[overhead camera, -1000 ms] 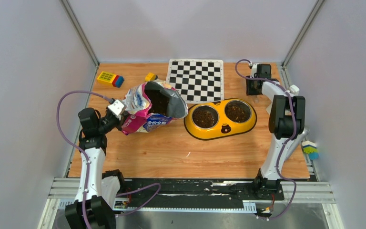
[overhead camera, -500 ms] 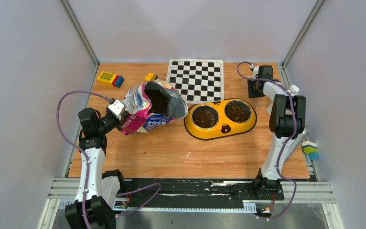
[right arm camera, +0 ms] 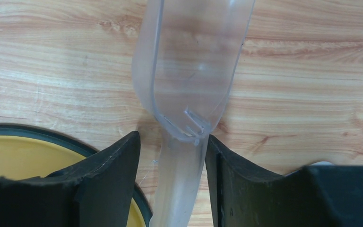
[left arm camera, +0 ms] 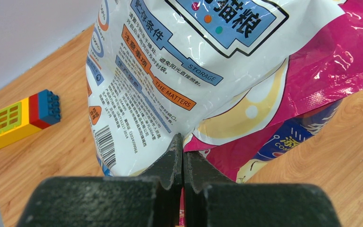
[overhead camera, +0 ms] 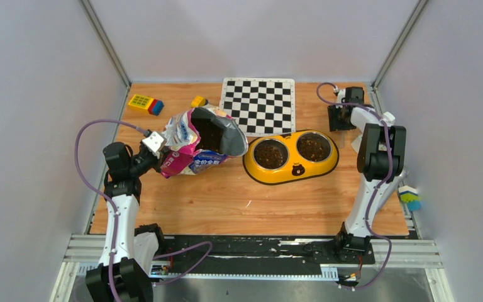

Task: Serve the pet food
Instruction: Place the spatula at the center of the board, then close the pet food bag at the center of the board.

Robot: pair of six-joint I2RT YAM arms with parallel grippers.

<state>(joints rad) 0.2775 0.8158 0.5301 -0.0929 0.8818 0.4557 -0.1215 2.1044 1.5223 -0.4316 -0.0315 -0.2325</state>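
Observation:
The pet food, dark brown kibble, fills both steel cups [overhead camera: 270, 153] [overhead camera: 314, 148] of the yellow double bowl [overhead camera: 292, 170]. The glossy pink and white cat food bag [overhead camera: 198, 141] [left arm camera: 194, 61] stands open-mouthed left of the bowl. My left gripper [overhead camera: 161, 157] [left arm camera: 183, 142] is shut on the bag's lower edge. Behind the bowl at the back right, my right gripper [overhead camera: 339, 119] [right arm camera: 172, 142] points down at the table. Its jaws are open around the handle of an empty clear plastic scoop [right arm camera: 194, 61] that lies on the wood. There is a gap on the handle's left side.
A checkerboard mat [overhead camera: 258, 106] lies at the back centre. Toy blocks [overhead camera: 146, 103] [left arm camera: 19, 118] and a small yellow block [overhead camera: 199, 100] sit at the back left. The bowl's rim [right arm camera: 9, 151] is just left of my right fingers. Another block [overhead camera: 409, 196] lies off the table's right edge.
The right wrist has shifted slightly to the right behind the bowl and its jaws have spread off the scoop handle. The left arm and the bag have not moved.

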